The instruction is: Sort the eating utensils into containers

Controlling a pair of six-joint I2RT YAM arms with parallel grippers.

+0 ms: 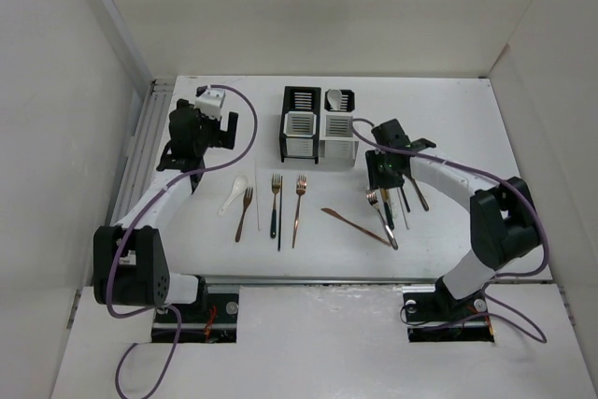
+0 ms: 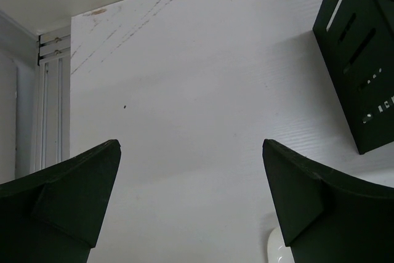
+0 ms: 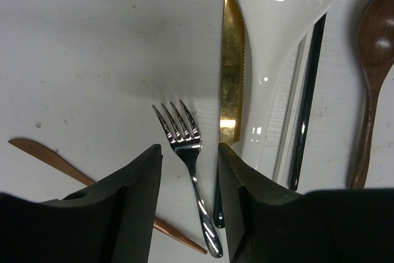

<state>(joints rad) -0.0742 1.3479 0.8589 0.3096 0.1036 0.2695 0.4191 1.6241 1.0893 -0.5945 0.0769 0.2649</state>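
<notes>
Silver fork (image 3: 184, 132), flat on table (image 3: 92, 47) right of center, beside gold knife (image 3: 232, 60): light, stiff, slick; best pinched at slim neck. Right gripper (image 3: 189, 149) above it, 2 fingers parted, not yet clamped. Left gripper (image 2: 191, 146) spread wide, empty, far left.

"Where does the left container (image 1: 301, 128) stand?"
"At the table's (image 1: 467, 137) back, just beside the right container (image 1: 339, 137)."
"And the forks (image 1: 277, 184)?"
"Before the left one; a knife (image 1: 350, 222) lies between them and the cluster (image 1: 389, 231) before the right."

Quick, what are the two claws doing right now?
Left gripper: wide open, holding nothing.
Right gripper: partly open, hovering above the silver fork, not clamped.
</notes>
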